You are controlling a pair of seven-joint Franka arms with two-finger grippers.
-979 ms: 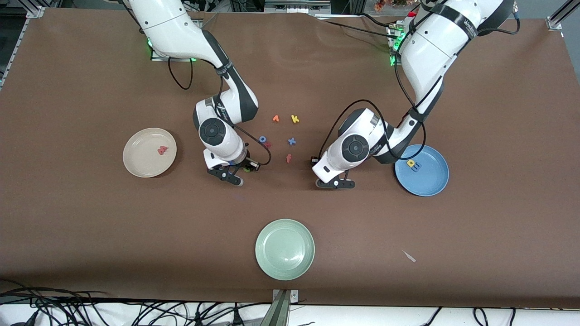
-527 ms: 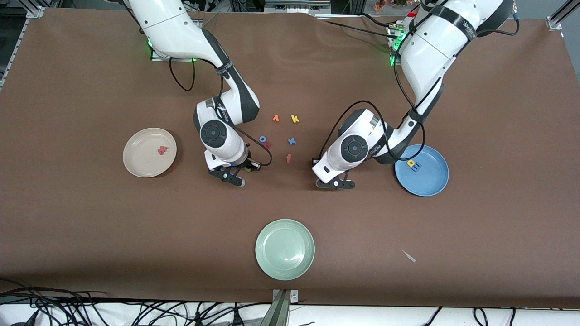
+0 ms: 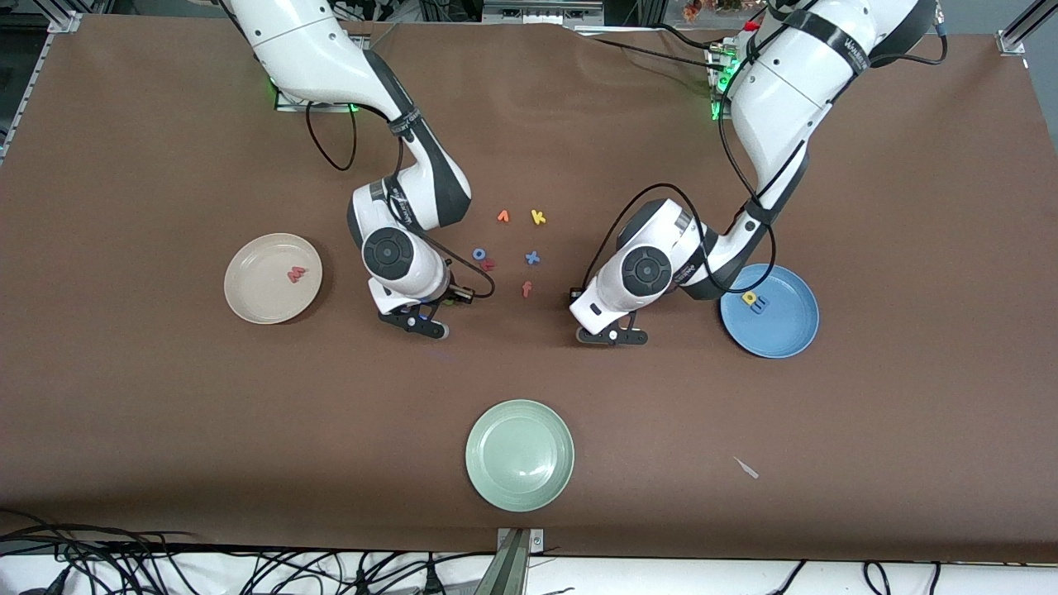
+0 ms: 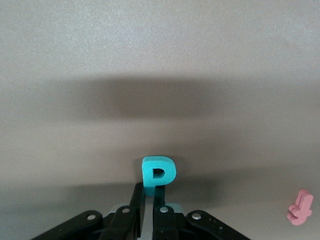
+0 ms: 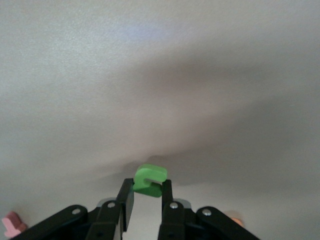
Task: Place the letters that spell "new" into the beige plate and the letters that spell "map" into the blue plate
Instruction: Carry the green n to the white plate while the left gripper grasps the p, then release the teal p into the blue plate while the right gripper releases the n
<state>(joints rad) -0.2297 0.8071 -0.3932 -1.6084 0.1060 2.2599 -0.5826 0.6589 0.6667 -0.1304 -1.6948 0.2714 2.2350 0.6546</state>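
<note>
My right gripper (image 5: 146,189) is shut on the green n (image 5: 150,180), just above the brown table (image 3: 165,397) between the beige plate (image 3: 252,299) and the loose letters; it shows in the front view too (image 3: 420,321). A pinkish-red w (image 3: 296,274) lies in the beige plate. My left gripper (image 4: 150,194) is shut on the stem of the teal p (image 4: 159,172), low over the table beside the blue plate (image 3: 787,329), and hides the p from the front. A yellow a (image 3: 750,297) and a light blue m (image 3: 760,304) lie in the blue plate.
Loose letters lie between the arms: orange v (image 3: 502,216), yellow k (image 3: 538,217), blue o (image 3: 478,254), dark red k (image 3: 489,264), blue x (image 3: 532,258), an orange-pink letter (image 3: 526,288). A pale green plate (image 3: 519,454) sits nearer the camera, with a white scrap (image 3: 746,468) toward the left arm's end.
The left gripper has shut on the teal p. The right hand has shifted slightly toward the beige plate with the green n in it.
</note>
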